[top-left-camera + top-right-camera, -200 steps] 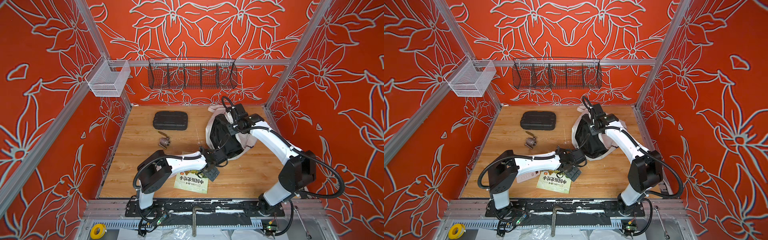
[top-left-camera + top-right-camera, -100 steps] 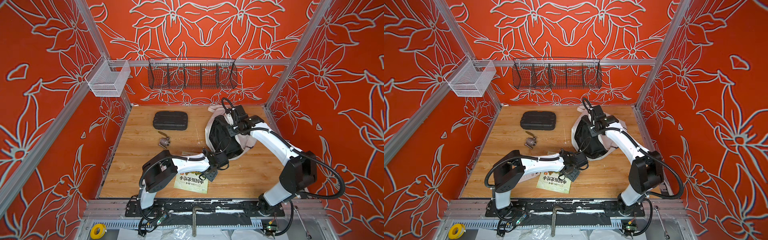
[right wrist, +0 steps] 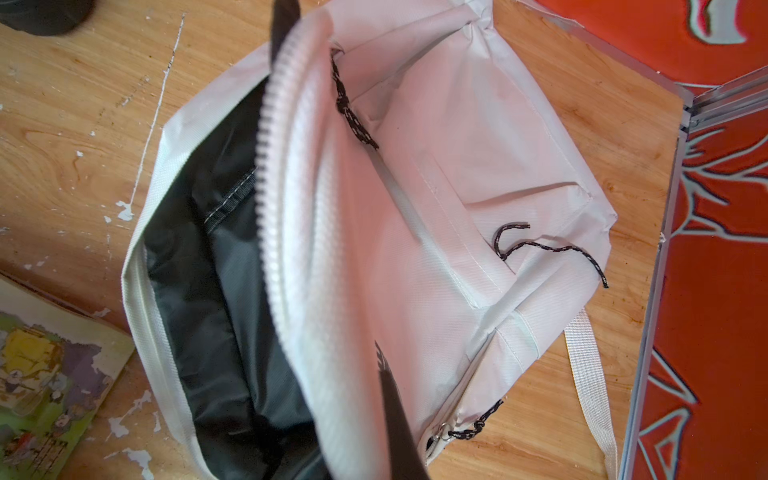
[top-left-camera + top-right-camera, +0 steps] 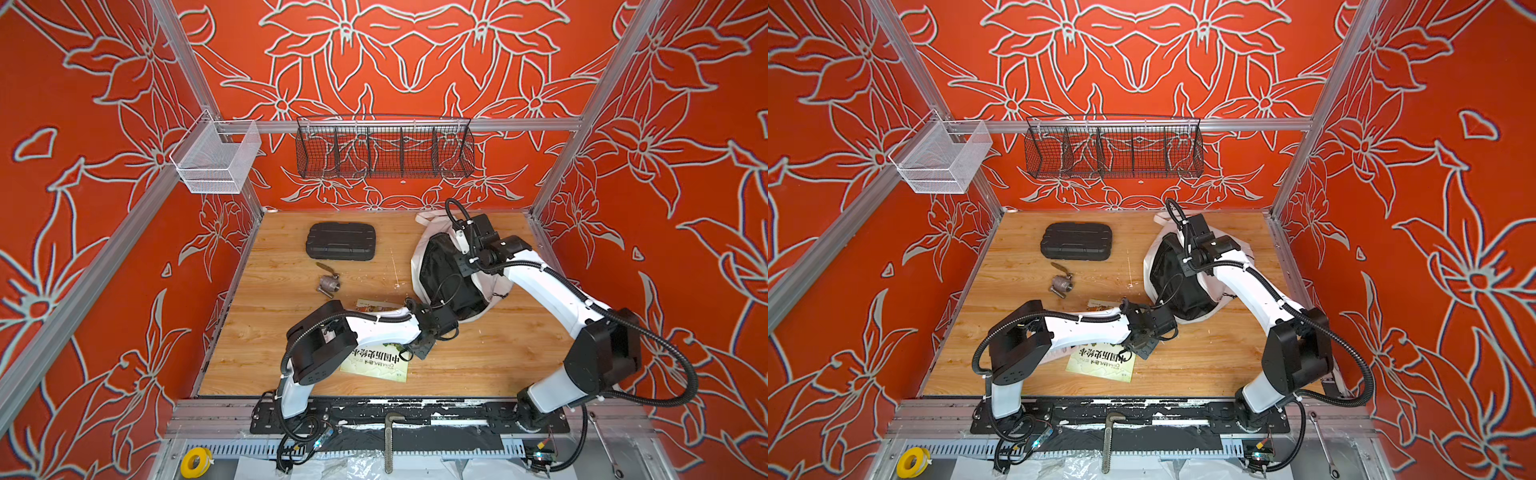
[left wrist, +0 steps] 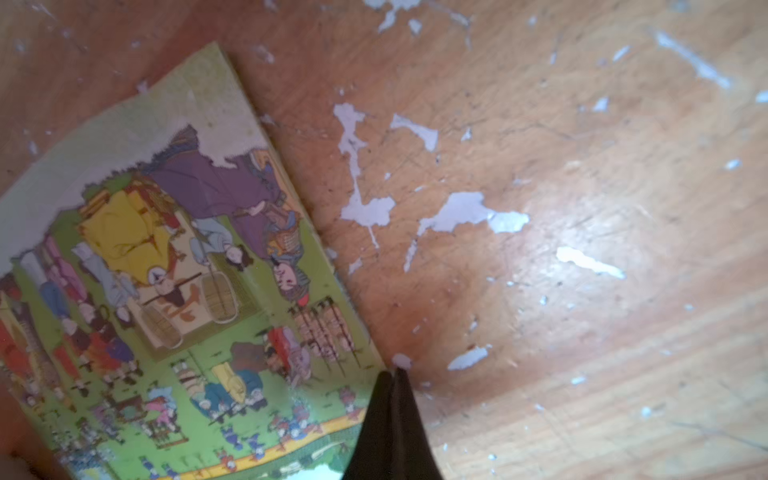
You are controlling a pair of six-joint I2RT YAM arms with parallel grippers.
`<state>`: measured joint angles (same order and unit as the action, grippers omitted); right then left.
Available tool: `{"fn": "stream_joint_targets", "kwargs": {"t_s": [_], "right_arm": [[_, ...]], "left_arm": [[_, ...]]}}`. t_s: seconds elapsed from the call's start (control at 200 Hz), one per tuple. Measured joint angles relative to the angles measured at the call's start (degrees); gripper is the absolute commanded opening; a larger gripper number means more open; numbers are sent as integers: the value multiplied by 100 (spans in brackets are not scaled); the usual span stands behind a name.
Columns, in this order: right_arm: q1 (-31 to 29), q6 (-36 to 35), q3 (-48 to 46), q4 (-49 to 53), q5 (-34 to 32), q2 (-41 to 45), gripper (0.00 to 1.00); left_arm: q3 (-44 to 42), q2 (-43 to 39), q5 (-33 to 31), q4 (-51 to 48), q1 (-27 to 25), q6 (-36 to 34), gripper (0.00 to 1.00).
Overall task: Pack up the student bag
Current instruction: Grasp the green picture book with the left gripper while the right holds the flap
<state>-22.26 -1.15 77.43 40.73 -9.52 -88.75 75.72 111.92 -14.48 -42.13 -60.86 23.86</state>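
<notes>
The student bag (image 4: 494, 286) (image 4: 1148, 270) (image 3: 457, 187), white with a black lining, lies at the right rear of the wooden floor with its main opening gaping. My right gripper (image 4: 463, 266) (image 4: 1185, 266) (image 3: 386, 382) is shut on the bag's white zipper edge and holds that flap up. One finger is hidden behind the fabric. An illustrated book (image 4: 376, 365) (image 4: 1100, 365) (image 5: 166, 291) (image 3: 41, 374) lies flat near the front, partly under my left forearm. My left gripper (image 4: 419, 352) (image 4: 1142, 347) (image 5: 392, 376) is shut, its tips down at the book's corner. No part of the book shows between the fingers.
A black hard case (image 4: 340, 241) lies at the back left. A small metal valve (image 4: 328, 284) sits in front of it. A black wire basket (image 4: 384, 151) hangs on the rear rail and a white mesh basket (image 4: 216, 160) on the left rail. The floor (image 5: 582, 208) has chipped white patches.
My left gripper has closed from wide open to shut and shifted slightly towards the book's edge. The right arm has shifted slightly and the bag has hardly moved.
</notes>
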Motion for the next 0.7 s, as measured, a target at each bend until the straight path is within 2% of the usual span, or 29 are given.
{"fn": "stream_joint_targets", "kwargs": {"t_s": [0.155, 0.215, 0.255, 0.315, 0.505, 0.545, 0.565, 0.58, 0.595, 0.701], "right_arm": [[0, 7, -68, -20, -4, 120, 0], [0, 9, -70, -20, -4, 151, 0], [0, 9, -74, -20, -4, 168, 0], [0, 13, -79, -20, 0, 188, 0], [0, 59, -79, -20, 177, 190, 0], [2, 76, -76, -17, 240, 190, 0], [0, 92, -74, -11, 275, 188, 0], [0, 107, -72, -2, 297, 188, 0], [0, 118, -66, 9, 326, 186, 0], [0, 186, 13, 83, 446, 166, 0]], "left_arm": [[-28, -13, -249, -131, 13, -22, 0], [-133, -96, -256, -131, 28, -46, 34], [-275, -212, -216, -96, 46, -70, 45], [-566, -494, -85, -35, 85, -57, 54], [-1440, -1908, 599, 485, 496, 103, 70], [-1572, -2208, 780, 629, 647, 221, 79], [-1639, -2341, 879, 695, 717, 234, 86], [-1694, -2444, 925, 767, 780, 319, 95], [-1759, -2546, 1005, 826, 837, 339, 99], [-2323, -3230, 1493, 1165, 1296, 752, 98]]}}
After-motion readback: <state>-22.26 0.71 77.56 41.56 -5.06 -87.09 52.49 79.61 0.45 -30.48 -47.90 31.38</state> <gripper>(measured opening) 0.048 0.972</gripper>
